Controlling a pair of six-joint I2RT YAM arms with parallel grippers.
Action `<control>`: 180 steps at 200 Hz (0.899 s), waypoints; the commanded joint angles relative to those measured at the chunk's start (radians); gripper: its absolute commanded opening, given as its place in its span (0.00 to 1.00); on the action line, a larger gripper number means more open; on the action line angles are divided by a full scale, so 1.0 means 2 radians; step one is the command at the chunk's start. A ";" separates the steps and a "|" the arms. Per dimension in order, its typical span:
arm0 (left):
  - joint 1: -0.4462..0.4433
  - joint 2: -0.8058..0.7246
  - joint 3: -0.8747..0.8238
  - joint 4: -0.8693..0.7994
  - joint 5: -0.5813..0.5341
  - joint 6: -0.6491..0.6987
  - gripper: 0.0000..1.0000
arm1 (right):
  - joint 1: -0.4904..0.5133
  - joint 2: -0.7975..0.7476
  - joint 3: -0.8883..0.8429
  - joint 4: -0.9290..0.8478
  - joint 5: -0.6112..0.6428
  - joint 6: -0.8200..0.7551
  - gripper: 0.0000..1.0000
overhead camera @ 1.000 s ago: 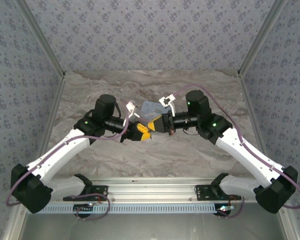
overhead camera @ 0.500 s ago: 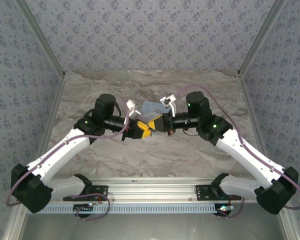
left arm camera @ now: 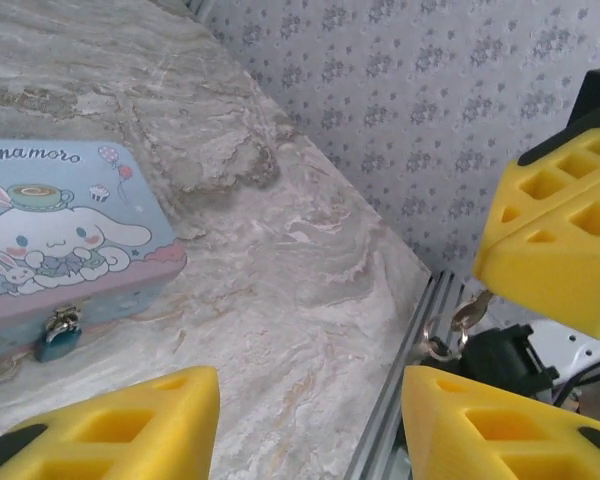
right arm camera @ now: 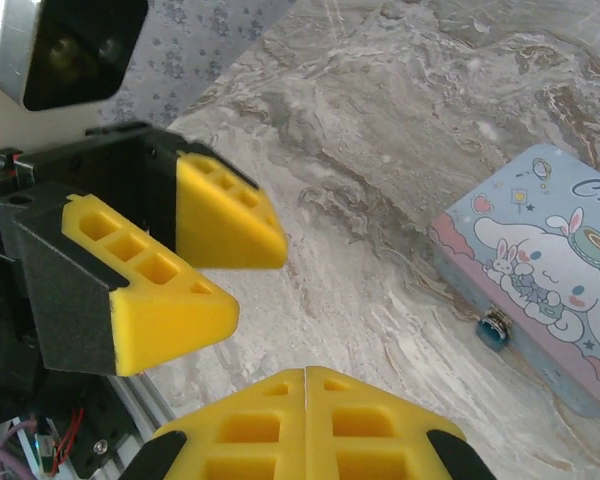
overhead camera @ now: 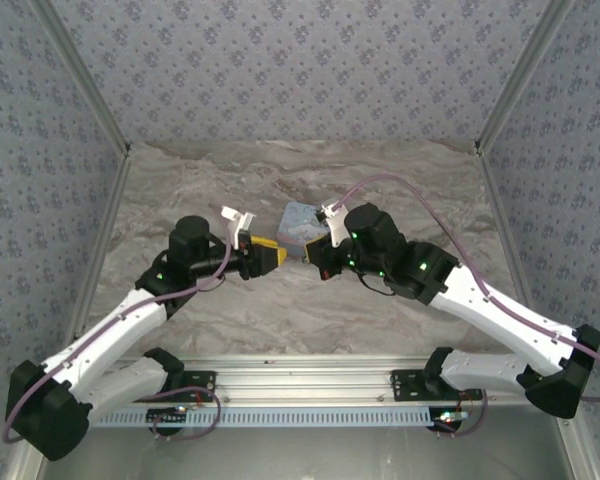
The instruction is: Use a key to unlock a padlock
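Floral-papered walls [overhead camera: 300, 60] are enclosing a marbled table [overhead camera: 230, 170], on which a pale blue tin [left arm camera: 60, 240] is lying flat with its lid down. The padlock [left arm camera: 55, 342] is hanging from the tin's front latch. Near the tin's latch side, the left gripper [left arm camera: 310, 420] is facing it with fingers partly open, while the right gripper [right arm camera: 305, 400] is pinching a key [left arm camera: 470, 312].

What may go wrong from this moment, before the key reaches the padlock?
1. The key sticks out at the very tip of the shut right gripper; it may twist or slip out on contact.
2. The padlock hangs loose on the front of the tin and nothing holds it, so it may swing away from the key.
3. The open left gripper is close to the right one; they may collide.
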 commanded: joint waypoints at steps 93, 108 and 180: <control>-0.043 0.043 -0.037 0.300 0.038 -0.146 0.47 | -0.063 -0.017 -0.049 0.145 -0.133 0.129 0.00; -0.043 0.051 -0.041 0.319 0.040 -0.158 0.45 | -0.064 -0.021 -0.055 0.154 -0.138 0.135 0.00; -0.042 0.067 -0.037 0.332 0.064 -0.182 0.34 | -0.073 -0.035 -0.068 0.176 -0.141 0.153 0.00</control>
